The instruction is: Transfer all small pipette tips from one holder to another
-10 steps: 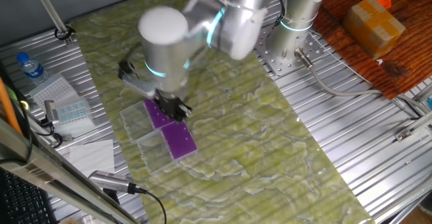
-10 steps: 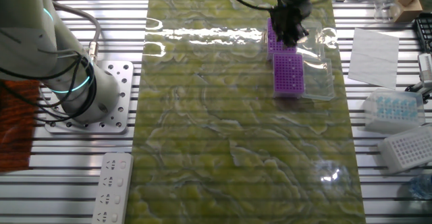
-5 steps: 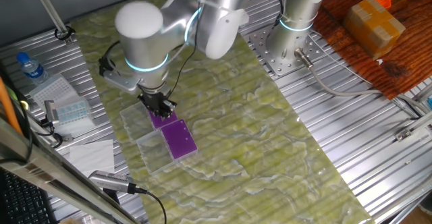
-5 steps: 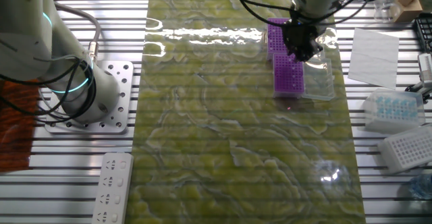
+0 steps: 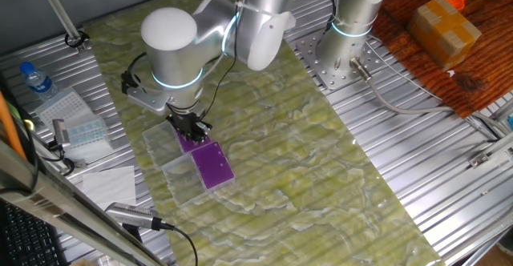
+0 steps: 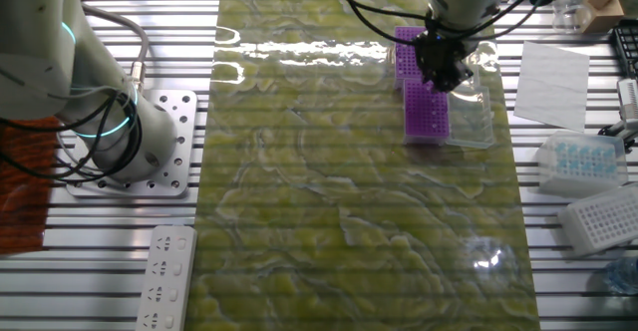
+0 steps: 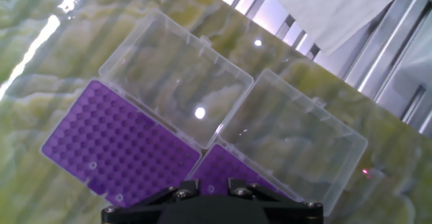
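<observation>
So the gripper (image 5: 193, 127) is hanging low over the two purple racks, pointing pretty much straight down. In one fixed view it sits right over the far purple rack (image 5: 186, 139), close to the seam where that one meets the near purple rack (image 5: 212, 166). In the other fixed view the gripper (image 6: 445, 69) covers the spot where the two racks butt up against each other.

How far open is it? Just a little. The fingers are just a dark clump in both fixed views, but the hand view shows the two black fingertips along the bottom edge, a small gap between them. Can't see anything pinched in it, and whether it touches a rack isn't clear from any angle.

The hand view looks down on a purple rack (image 7: 118, 146) ahead and to the left of the hand, with rows of small holes. A couple of small pipette tips (image 7: 92, 164) show up as whitish dots in it, one near the middle and one down by the corner closest to the hand. A second purple rack (image 7: 226, 170) peeks out right in front of the hand. Past both racks, farther from the hand, two clear lids (image 7: 177, 75) lie flipped open on the green marbled mat (image 7: 40, 62).
</observation>
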Robot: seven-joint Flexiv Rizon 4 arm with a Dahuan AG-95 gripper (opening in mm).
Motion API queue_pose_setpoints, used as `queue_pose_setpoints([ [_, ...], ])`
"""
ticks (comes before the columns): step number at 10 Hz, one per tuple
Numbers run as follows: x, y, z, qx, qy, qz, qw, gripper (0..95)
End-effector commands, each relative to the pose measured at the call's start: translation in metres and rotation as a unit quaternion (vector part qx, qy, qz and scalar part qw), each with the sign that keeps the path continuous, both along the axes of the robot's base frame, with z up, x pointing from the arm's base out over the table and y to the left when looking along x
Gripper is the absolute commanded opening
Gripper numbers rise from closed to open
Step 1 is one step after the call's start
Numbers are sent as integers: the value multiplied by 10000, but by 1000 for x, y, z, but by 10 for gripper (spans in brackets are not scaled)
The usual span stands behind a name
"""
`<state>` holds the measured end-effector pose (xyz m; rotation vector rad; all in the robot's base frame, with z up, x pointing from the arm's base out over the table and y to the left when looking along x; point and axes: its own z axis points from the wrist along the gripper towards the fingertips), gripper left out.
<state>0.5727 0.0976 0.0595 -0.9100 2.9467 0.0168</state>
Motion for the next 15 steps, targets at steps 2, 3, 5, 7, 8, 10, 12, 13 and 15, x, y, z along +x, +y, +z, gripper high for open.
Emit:
queue_pose_setpoints([
  [2,-1,-1,-3,-14,-35,29,10000,190],
  [3,-1,-1,-4,-16,-38,36,10000,190],
  [5,-2,-1,-5,-14,-48,49,10000,190],
  [7,-2,-1,-9,-6,-85,77,9999,0],
  [8,-2,-1,-10,-5,-90,78,9999,0],
  [10,-2,-1,-9,13,-98,103,9999,0],
  [12,-1,-1,7,15,-15,99,9999,0],
  [13,0,-1,24,18,62,90,9999,0],
  [15,-2,8,50,49,118,-60,9999,0],
])
